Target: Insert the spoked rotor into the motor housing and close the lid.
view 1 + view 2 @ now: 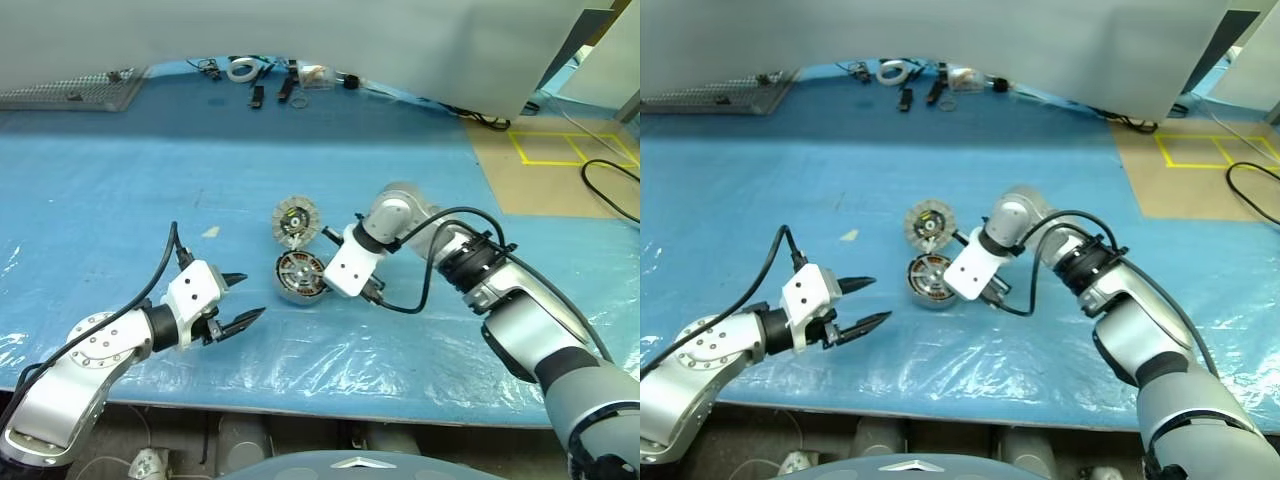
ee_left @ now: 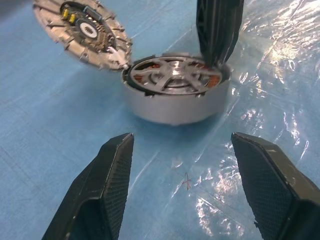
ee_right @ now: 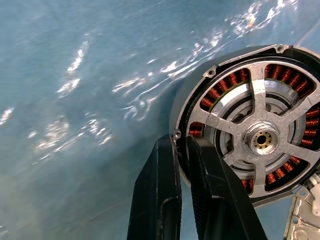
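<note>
The motor housing, a short silver drum with copper windings, stands mid-table. The spoked rotor sits inside it, spokes and hub facing up. The lid leans tilted against the housing's far side, its radial face with the black-and-yellow centre showing. My right gripper points steeply down at the housing's right rim, shut on that rim with one finger outside and one inside. My left gripper hovers open to the housing's left, a short gap away, holding nothing.
A blue plastic-covered mat covers the table. Small tools and a tape roll lie along the far edge, and a metal mesh tray sits at the back left. A small pale scrap lies left of the lid.
</note>
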You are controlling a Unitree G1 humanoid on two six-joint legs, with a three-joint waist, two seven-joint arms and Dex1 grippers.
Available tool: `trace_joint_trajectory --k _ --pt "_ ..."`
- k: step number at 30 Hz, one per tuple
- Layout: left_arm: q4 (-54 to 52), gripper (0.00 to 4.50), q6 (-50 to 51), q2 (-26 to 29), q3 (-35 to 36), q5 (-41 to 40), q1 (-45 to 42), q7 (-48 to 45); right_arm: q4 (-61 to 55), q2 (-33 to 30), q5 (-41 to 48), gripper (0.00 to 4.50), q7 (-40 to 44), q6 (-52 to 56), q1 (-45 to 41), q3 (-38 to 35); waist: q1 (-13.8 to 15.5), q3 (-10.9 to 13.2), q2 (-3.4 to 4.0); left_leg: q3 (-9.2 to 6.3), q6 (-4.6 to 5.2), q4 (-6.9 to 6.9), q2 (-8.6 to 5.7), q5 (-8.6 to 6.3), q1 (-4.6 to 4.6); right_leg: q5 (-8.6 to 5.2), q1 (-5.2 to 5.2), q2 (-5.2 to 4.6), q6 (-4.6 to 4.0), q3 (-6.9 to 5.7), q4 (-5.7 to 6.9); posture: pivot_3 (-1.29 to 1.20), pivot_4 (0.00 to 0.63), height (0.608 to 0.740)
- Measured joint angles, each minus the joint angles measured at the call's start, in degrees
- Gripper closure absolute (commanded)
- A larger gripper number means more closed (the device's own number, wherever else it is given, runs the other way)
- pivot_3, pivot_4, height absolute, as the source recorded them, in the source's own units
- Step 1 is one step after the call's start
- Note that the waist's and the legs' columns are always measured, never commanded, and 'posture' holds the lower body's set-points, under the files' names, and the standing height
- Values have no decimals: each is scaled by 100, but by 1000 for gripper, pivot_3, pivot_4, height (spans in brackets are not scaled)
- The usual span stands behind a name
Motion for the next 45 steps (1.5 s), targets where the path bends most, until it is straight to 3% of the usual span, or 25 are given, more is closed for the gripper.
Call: trace_joint_trajectory --k 8,14,35,43,45 --pt "420 1213 -127 0 -208 65 -467 -185 -1043 -320 596 4490 194 1462 359 75 -19 0 1 0 0 0 0 0 2 0 -3 1 0 4 4 0 150 740" --pt "430 1213 -130 0 -274 76 -483 -239 -1151 145 613 4490 194 2336 379 200 -20 0 1 0 -1 -1 1 0 1 0 -6 1 0 3 6 0 150 740" --pt "292 1213 -122 15 -222 103 -246 -125 -1085 421 612 4490 142 3023 497 224 -11 -1 0 0 -20 0 0 -11 18 -11 6 0 -18 5 12 0 150 740" --pt "295 1213 -124 9 -235 111 -377 -101 -1005 466 617 2065 104 2976 520 227 -31 -1 -1 0 -20 0 0 -12 30 -11 8 0 -19 10 22 0 150 740" --pt "296 1213 -123 10 -235 109 -386 -104 -978 487 619 2065 99 3094 518 208 -31 -1 -1 0 -21 1 0 -12 35 -12 9 0 -21 11 29 0 150 740"
